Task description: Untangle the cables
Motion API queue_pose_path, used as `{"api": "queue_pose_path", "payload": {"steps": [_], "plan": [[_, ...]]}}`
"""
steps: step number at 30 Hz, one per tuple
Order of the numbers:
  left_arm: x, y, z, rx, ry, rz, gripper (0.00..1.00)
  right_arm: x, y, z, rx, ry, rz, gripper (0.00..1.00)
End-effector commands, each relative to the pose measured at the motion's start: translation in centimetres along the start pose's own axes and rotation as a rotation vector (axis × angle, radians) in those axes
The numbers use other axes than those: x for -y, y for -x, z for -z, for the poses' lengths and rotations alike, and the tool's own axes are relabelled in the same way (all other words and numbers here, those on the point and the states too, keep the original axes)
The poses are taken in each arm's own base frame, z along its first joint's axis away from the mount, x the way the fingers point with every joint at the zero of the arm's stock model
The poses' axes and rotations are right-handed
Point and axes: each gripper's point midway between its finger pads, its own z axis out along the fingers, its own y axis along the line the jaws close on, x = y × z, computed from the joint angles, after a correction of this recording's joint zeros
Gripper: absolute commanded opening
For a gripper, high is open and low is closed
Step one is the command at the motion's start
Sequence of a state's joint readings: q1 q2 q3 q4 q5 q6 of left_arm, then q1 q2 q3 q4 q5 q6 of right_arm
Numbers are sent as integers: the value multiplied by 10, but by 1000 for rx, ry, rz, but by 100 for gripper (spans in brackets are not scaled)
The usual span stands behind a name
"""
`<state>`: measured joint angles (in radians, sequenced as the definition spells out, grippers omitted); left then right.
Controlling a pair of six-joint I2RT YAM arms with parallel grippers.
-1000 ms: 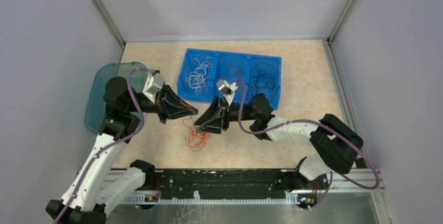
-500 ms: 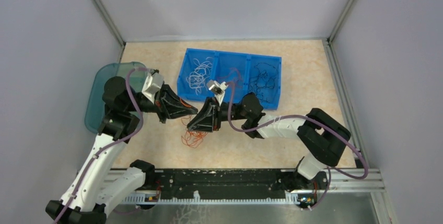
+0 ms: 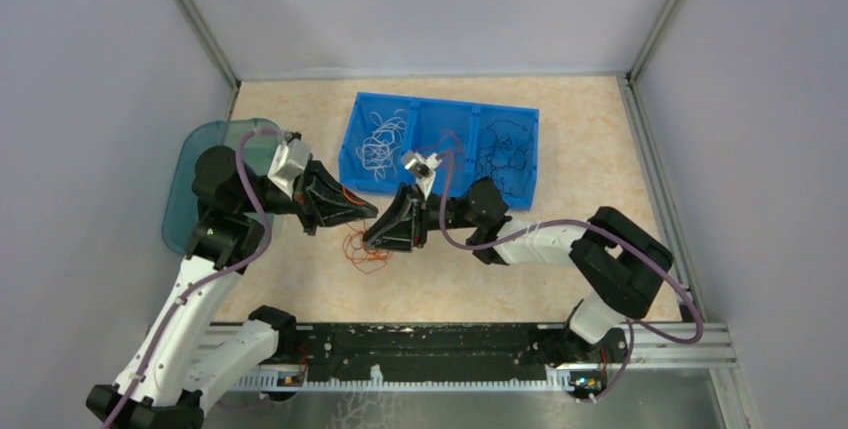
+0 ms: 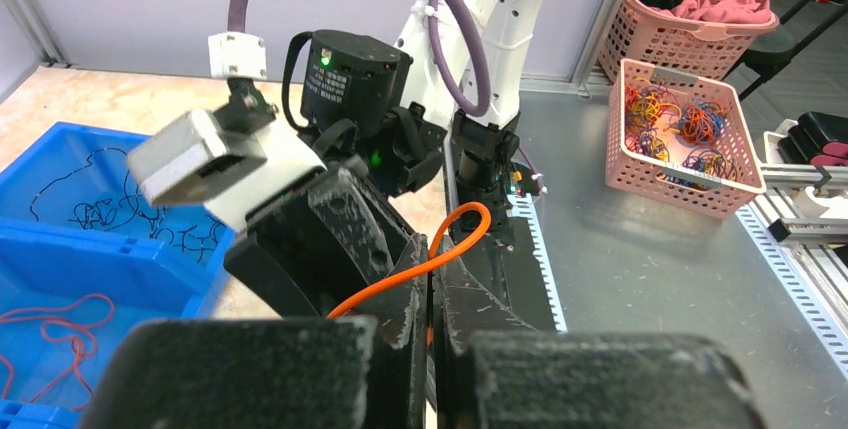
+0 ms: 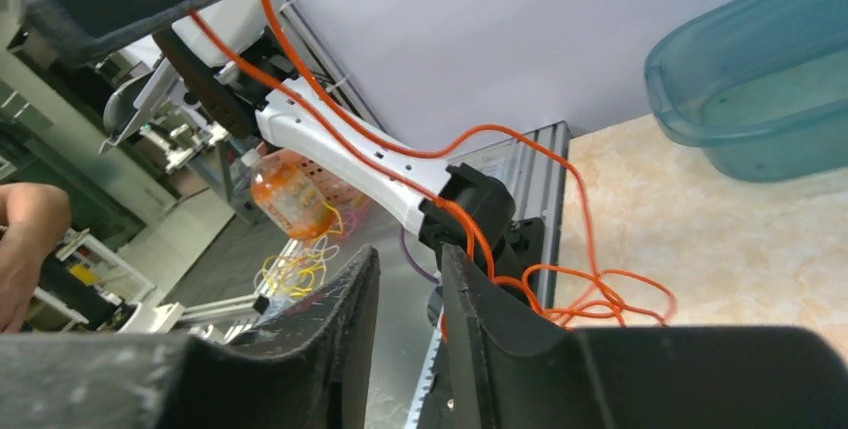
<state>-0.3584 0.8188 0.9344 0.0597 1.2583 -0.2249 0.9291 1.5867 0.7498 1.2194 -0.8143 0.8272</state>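
Left gripper (image 3: 368, 214) hangs in the overhead view well above the table (image 3: 570, 249), jaws closed. The right gripper (image 3: 372, 240) is nosed in close beside it, and the two tips nearly meet over a small clump of orange cables (image 3: 366, 255). One arm seems to anchor a strand while the other hunts for a second one to draw out. Behind them, the blue bin (image 3: 350, 154) holds white cables (image 3: 380, 139) in its left compartment and black cables (image 3: 500, 152) in its right. A teal tub (image 3: 185, 189) sits at the far left. Against a second ago, the right arm has swung left toward its partner. The orange clump has gathered tighter and higher, and the left arm has barely shifted.

From the left wrist, the left gripper (image 4: 432, 289) is pinched shut on a single orange strand (image 4: 462, 232), which loops up out of the closed jaws. The grip looks firm enough to serve as the fixed end. The bin's wall (image 4: 120, 259) shows at left, with black cables (image 4: 100, 211) and a few red strands (image 4: 55, 321) inside.

From the right wrist, the right gripper (image 5: 408, 279) stands narrowly parted, with daylight visible between its fingers. A taut orange strand (image 5: 330, 109) slants down from the upper left and passes by the right finger to the loose orange coils (image 5: 600, 299) on the table. I cannot tell whether the strand lies inside the gap. I judge nothing is clamped yet.
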Motion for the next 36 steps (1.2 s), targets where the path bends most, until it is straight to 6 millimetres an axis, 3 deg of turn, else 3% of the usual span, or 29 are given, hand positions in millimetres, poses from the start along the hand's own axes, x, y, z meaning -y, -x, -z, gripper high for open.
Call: {"api": "queue_pose_path", "payload": {"steps": [1,12,20,29,36], "plan": [[10,14,0,13,-27,-52,0,-23,37,25,102,37,89,34],[8,14,-1,14,-27,-53,0,-24,45,25,96,66,96,44],[6,14,-1,15,-23,-55,0,-33,28,-1,30,125,105,43],[7,16,0,17,-18,-63,0,-25,24,-13,42,104,82,24],[7,18,-1,19,-15,-73,0,-22,20,-24,69,106,78,18]]}}
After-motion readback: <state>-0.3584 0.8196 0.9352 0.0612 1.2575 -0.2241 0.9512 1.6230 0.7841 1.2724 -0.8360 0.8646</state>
